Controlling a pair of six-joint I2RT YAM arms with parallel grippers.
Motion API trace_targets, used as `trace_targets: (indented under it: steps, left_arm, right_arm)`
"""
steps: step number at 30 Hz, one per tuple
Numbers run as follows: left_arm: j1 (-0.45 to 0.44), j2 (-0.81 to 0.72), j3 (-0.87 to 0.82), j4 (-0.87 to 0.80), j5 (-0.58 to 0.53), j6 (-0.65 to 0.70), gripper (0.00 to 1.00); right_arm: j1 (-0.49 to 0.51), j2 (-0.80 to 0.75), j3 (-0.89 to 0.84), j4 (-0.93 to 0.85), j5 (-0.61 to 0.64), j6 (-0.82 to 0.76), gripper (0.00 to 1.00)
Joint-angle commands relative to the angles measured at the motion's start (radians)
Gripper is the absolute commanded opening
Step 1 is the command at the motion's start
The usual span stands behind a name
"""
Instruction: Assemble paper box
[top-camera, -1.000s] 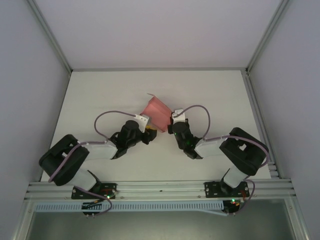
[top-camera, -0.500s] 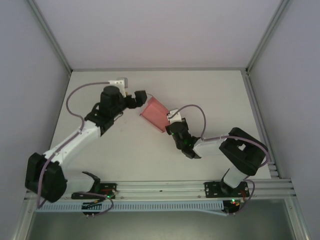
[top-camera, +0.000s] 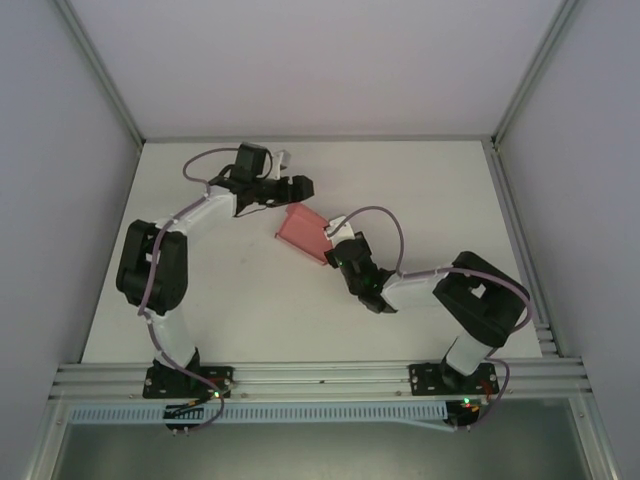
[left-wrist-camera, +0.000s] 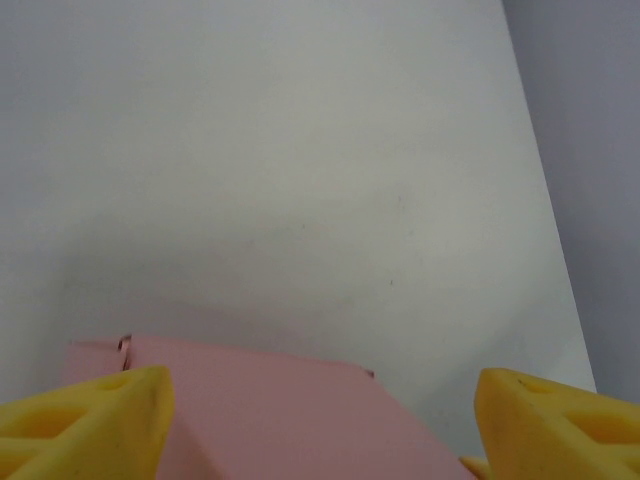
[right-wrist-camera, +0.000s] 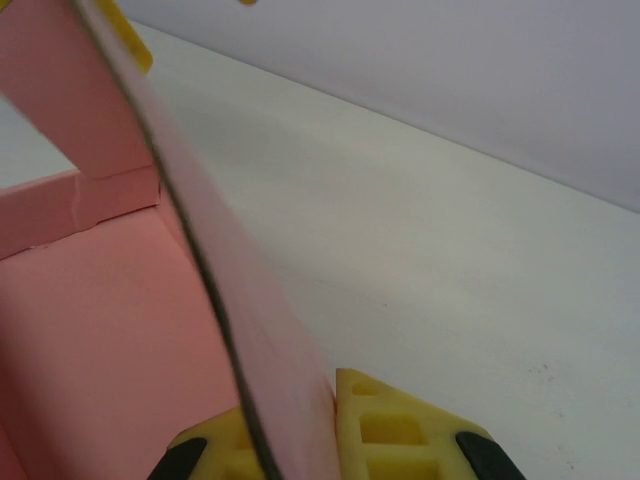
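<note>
The pink paper box (top-camera: 305, 234) lies partly folded at the middle of the white table (top-camera: 440, 190). My right gripper (top-camera: 335, 251) is at its near right corner, shut on it. In the right wrist view a thin upright wall of the paper box (right-wrist-camera: 250, 330) is pinched between the yellow fingers (right-wrist-camera: 400, 432) of the right gripper (right-wrist-camera: 300, 440), and the box's inside (right-wrist-camera: 90, 330) opens to the left. My left gripper (top-camera: 299, 187) hovers just behind the box's far edge. In the left wrist view its gripper (left-wrist-camera: 318, 425) is open, with the pink paper box (left-wrist-camera: 270, 420) low between the spread yellow fingertips (left-wrist-camera: 85, 420).
Grey walls enclose the table on three sides. The table's right edge (left-wrist-camera: 560, 290) meets the wall in the left wrist view. An aluminium rail (top-camera: 320, 378) runs along the front by the arm bases. Bare tabletop lies to the right and near left of the box.
My left arm has swung from the box's near left side out and round to its far edge. The box has stayed at about the same height, still held by the right gripper.
</note>
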Motion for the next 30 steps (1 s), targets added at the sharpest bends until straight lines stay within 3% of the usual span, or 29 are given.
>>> trace_targets:
  steps: [1, 5, 11, 19, 24, 26, 30]
  left_arm:
    - [0.016, 0.004, -0.028, -0.056, 0.053, -0.009, 0.78]
    - [0.016, 0.003, -0.056, -0.056, 0.054, -0.023, 0.77]
    - [0.015, 0.007, -0.092, -0.037, 0.071, -0.045, 0.64]
    - [-0.003, -0.009, -0.252, -0.007, -0.076, -0.014, 0.61]
    - [-0.024, -0.006, -0.311, 0.037, -0.1, -0.016, 0.57]
    - [-0.029, -0.007, -0.314, 0.033, -0.121, -0.012, 0.57]
    - [-0.035, -0.009, -0.321, 0.043, -0.131, -0.014, 0.57]
  right_arm:
    - [0.005, 0.037, 0.002, -0.093, -0.018, -0.032, 0.01]
    - [0.004, 0.041, 0.004, -0.093, -0.018, -0.034, 0.02]
    - [0.005, 0.041, -0.006, -0.094, -0.033, -0.021, 0.04]
    - [0.006, 0.005, -0.043, -0.114, -0.085, 0.083, 0.19]
    - [0.006, -0.052, -0.065, -0.183, -0.121, 0.124, 0.35]
    - [0.006, -0.104, -0.081, -0.239, -0.142, 0.152, 0.53]
    - [0.006, -0.248, -0.168, -0.295, -0.158, 0.217, 0.7]
